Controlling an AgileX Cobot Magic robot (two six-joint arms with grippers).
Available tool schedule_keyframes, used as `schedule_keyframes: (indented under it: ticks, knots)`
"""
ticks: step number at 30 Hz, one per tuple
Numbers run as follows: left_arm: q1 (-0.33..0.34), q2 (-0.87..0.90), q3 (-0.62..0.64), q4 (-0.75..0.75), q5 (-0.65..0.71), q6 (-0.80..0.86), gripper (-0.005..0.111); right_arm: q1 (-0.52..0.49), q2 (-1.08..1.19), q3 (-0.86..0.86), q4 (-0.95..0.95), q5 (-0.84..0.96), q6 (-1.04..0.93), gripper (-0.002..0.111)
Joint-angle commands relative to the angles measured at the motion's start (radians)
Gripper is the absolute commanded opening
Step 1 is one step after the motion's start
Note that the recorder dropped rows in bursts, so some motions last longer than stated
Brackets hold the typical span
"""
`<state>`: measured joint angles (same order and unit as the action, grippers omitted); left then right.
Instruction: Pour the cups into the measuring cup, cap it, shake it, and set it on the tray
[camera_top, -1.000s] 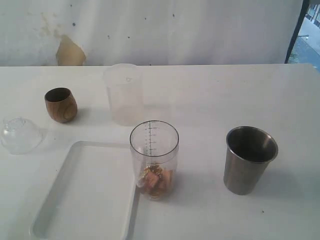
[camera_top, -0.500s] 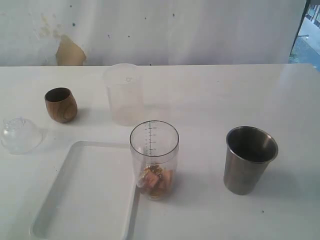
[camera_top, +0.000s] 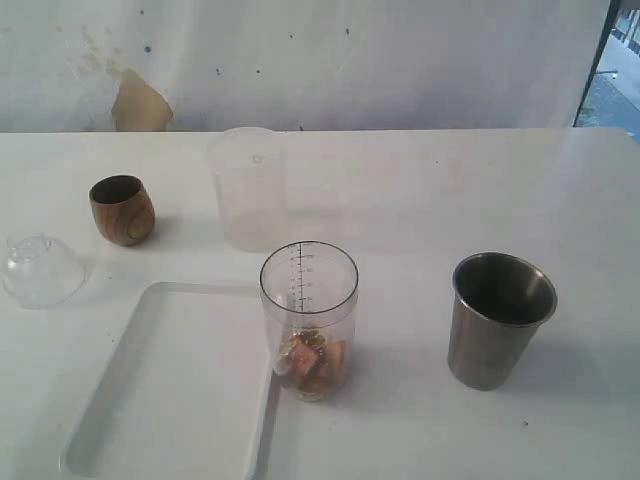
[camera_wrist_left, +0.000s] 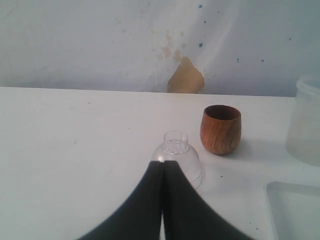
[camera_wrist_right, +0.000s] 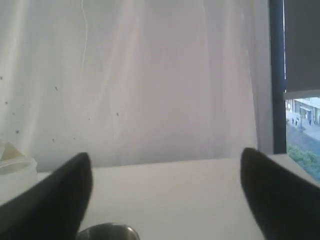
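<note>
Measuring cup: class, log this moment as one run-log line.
measuring cup: upright, uncapped, brown pieces inside, beside tray | steel tumbler: upright, untouched | left gripper: shut, empty | right gripper: open, empty

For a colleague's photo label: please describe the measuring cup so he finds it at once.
Find the white tray at lower left. The measuring cup stands upright beside its right rim. Unlike the frosted cup behind, it is clear, with a black scale and brown pieces inside.
</note>
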<state>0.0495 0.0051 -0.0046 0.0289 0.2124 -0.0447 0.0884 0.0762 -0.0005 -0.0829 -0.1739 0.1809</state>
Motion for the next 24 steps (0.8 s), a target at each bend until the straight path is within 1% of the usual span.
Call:
schedule_keyframes:
  ticks: [1,4,10,14,16,19,21,24]
  knots:
    - [-0.002,-0.005,0.005,-0.001,-0.011,0.000,0.000,0.000,0.118,0.000,-0.022,-0.014,0.006,0.092]
    - [-0.002,-0.005,0.005,-0.001,-0.011,0.000,0.000,0.000,0.217,0.000,-0.062,-0.071,0.036,0.092]
    - [-0.002,-0.005,0.005,-0.001,-0.011,0.000,0.000,0.000,0.434,0.000,-0.273,-0.235,0.185,0.092]
    - [-0.002,-0.005,0.005,-0.001,-0.011,0.000,0.000,0.000,0.539,0.000,-0.294,-0.315,0.208,0.092]
    - [-0.002,-0.005,0.005,-0.001,-0.011,0.000,0.000,0.000,0.560,0.000,-0.294,-0.341,0.210,0.092]
    - [-0.002,-0.005,0.005,-0.001,-0.011,0.000,0.000,0.000,0.571,0.000,-0.314,-0.353,0.133,0.092]
    - [-0.002,-0.005,0.005,-0.001,-0.011,0.000,0.000,0.000,0.571,0.000,-0.378,-0.342,0.091,0.092]
    - [-0.002,-0.005,0.005,-0.001,-0.011,0.000,0.000,0.000,0.571,0.000,-0.491,-0.368,0.126,0.092]
